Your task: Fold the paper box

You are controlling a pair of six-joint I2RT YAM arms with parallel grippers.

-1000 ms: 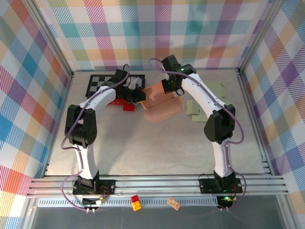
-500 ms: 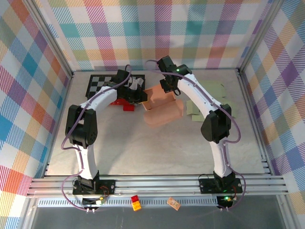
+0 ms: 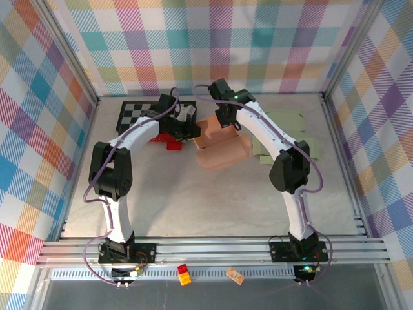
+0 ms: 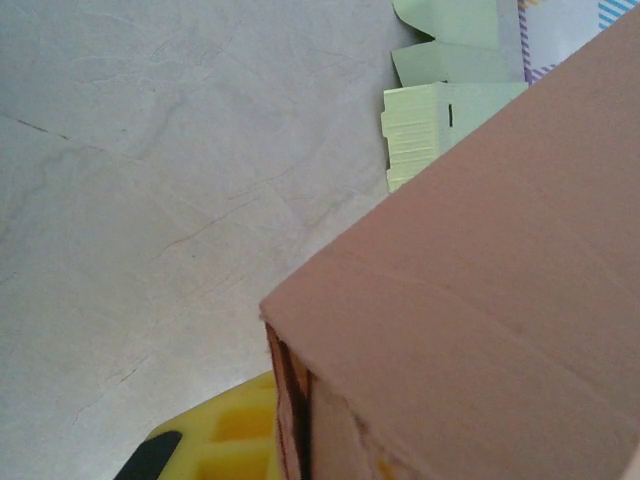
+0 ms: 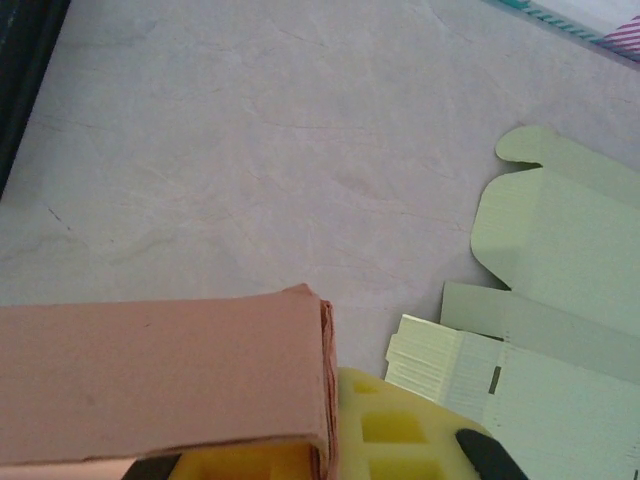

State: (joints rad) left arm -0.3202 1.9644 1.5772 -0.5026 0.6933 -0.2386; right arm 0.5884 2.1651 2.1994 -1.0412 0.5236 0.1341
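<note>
Two grippers hold one pink box (image 3: 221,147) at the far middle of the table (image 3: 193,200); the left gripper (image 3: 188,130) is pressed together on the box's left wall, and the wall's cut edge stands upright against its yellow pad (image 4: 225,440); the right gripper (image 3: 226,121) is closed on the upper edge of the far flap, whose layered end touches its yellow pad (image 5: 395,430). The box lies between the two grippers and just toward the arm bases from them; its near long side is free and touches nothing. Toward the bases from both grippers the table is bare down to its near edge; room is ample there. To the right of the right gripper, flat green blanks (image 3: 284,132) lie near the box but apart from it; their notched edges overlap one another. To the left of the left gripper a checkered mat (image 3: 137,113) lies flat; a red object (image 3: 164,139) sits under the left arm, near the box's left corner; room is tight on that side.
</note>
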